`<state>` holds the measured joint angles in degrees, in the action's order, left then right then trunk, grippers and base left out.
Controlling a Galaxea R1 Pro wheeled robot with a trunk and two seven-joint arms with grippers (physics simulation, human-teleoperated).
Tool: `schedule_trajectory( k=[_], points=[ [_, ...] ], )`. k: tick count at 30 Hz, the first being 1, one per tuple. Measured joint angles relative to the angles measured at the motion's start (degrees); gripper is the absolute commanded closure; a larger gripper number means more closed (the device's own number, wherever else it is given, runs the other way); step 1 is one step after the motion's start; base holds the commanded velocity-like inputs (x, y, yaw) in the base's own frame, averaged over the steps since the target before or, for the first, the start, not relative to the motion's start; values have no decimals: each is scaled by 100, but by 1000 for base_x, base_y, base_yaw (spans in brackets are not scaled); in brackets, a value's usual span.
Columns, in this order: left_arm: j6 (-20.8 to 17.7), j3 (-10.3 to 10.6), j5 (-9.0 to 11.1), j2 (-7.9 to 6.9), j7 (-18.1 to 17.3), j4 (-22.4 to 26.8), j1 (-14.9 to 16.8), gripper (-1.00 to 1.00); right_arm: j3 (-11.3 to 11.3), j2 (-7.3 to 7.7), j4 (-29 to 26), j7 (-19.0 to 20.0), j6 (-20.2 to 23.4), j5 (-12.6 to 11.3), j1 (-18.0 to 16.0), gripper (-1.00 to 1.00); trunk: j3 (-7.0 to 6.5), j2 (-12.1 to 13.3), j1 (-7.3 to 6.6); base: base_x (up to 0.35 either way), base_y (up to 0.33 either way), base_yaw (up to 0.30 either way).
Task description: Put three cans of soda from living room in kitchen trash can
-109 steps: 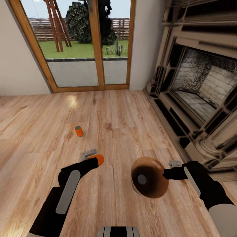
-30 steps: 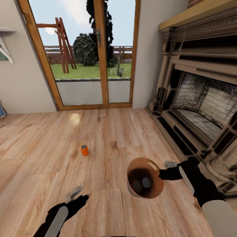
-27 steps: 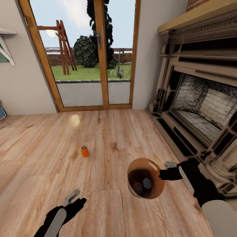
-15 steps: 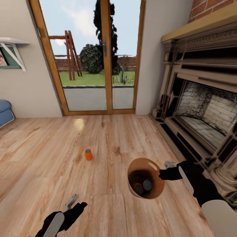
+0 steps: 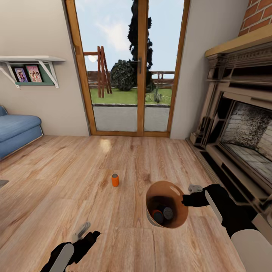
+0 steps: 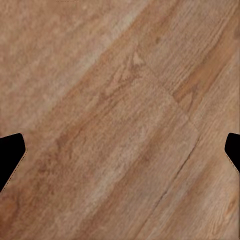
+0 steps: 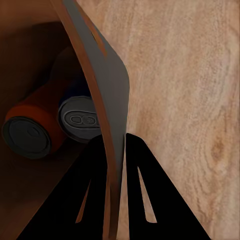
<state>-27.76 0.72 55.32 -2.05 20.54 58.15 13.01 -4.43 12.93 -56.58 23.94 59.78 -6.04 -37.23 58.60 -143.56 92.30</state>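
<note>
Living room, wood-plank floor (image 5: 56, 181). Right gripper (image 5: 187, 199) clamped on the rim of the tapered trash can (image 5: 177, 196), right of centre, brown inside; within lie an orange soda can (image 7: 31, 127) and a dark blue, silver-topped can (image 7: 80, 115). A third orange can (image 5: 115, 180) stands upright mid-floor, unobstructed. Left gripper (image 5: 84, 231), lower left, fingers spread apart. Blue sofa (image 5: 17, 130) at left edge; stone fireplace (image 5: 241, 128) at right; glass doors (image 5: 130, 68) behind.

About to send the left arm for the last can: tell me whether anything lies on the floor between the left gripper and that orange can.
Nothing visible does. The left gripper is open and empty over bare wood floor, and only planks lie between it and the orange can, which stands upright farther ahead. The bin, held by the right gripper, sits off to the side.
</note>
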Motion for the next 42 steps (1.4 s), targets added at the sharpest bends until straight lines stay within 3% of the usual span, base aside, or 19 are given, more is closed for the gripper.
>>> schedule_trajectory(
  k=[14, 36, 38, 42],
  points=[
    [25, 86, -82, 8, 16, 47, -2, -100, 29, 4, -7, -5, -5, 60, 9, 100, 0, 0, 0, 252, 104, 48],
    [25, 79, -113, 27, 21, -20, -1, -100, 50, 0, -8, -4, -9, 69, 0, 100, 0, 0, 0, 345, 6, 0],
    [25, 75, -231, 39, 19, -21, -2, -100, 63, 0, -8, -4, -9, 71, 0, 100, 0, 0, 0, 346, 0, 0],
    [-62, 77, -737, 57, 16, -108, 331, -100, 66, 0, -6, -2, -11, 79, 0, 100, 0, 0, 0, 346, 0, 0]
  ],
)
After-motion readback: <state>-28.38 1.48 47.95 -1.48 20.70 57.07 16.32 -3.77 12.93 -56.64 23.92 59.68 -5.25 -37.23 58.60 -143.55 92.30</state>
